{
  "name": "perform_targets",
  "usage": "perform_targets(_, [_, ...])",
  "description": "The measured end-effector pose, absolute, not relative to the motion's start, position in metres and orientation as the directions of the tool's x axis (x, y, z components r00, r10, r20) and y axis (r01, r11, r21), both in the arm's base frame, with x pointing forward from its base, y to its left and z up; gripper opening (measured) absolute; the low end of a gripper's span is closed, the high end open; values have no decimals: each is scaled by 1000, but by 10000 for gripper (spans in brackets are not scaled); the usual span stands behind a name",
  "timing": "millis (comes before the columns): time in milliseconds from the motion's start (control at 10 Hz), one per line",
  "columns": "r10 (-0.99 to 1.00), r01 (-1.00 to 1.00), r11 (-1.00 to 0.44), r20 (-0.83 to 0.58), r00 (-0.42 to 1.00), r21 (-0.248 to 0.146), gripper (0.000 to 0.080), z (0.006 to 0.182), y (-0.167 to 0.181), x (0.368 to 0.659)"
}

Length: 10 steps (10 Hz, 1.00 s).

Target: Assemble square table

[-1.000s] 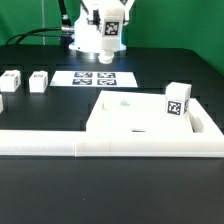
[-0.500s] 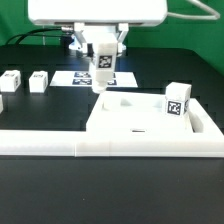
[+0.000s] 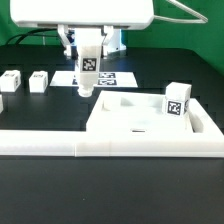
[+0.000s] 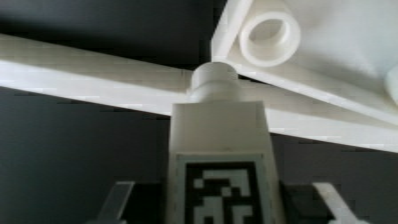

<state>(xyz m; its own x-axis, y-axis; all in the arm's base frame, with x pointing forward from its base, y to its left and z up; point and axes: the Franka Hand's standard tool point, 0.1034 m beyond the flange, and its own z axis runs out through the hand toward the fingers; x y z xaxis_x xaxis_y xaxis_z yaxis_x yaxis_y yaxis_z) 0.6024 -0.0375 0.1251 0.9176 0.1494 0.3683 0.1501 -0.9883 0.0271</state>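
Observation:
My gripper (image 3: pixel 89 50) is shut on a white leg post (image 3: pixel 88 75) with a black-and-white tag, holding it upright in the air just beyond the far left corner of the square table's slab (image 3: pixel 140 125). In the wrist view the leg post (image 4: pixel 221 125) fills the middle between my gripper's (image 4: pixel 224 203) two fingers (image 4: pixel 125 200). Its round tip points toward a round hole (image 4: pixel 270 35) in the white slab (image 4: pixel 338 60). A second leg (image 3: pixel 178 102) stands on the slab's right side. More legs (image 3: pixel 38 80) lie on the table at the exterior view's left.
The marker board (image 3: pixel 112 77) lies flat behind the held leg. A long low white border rail (image 3: pixel 60 146) runs across the front of the slab. Another leg (image 3: pixel 10 80) sits at the far left edge.
The gripper has come down with the leg and moved toward the exterior view's left, from over the marker board to the slab's far left corner. Its grip is unchanged.

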Motion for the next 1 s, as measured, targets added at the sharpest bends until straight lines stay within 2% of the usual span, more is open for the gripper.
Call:
perform_targets(100, [98,103,-995,368,925,7,290,125,-35,602])
perform_targets(400, [100,104,-995,367,925,9,290,124,-37,602])
perform_targets(500, [130,127,-991,389,912,32,290,130,-45,601])
perform_targets(600, [120,107,-993,433,893,54,290,146,-69,590])
perform_targets(700, [81,56,-996,471,879,67,290,151,-84,574])
perform_targets(1000, [26,24,-1000,459,888,10,290,135,-98,565])
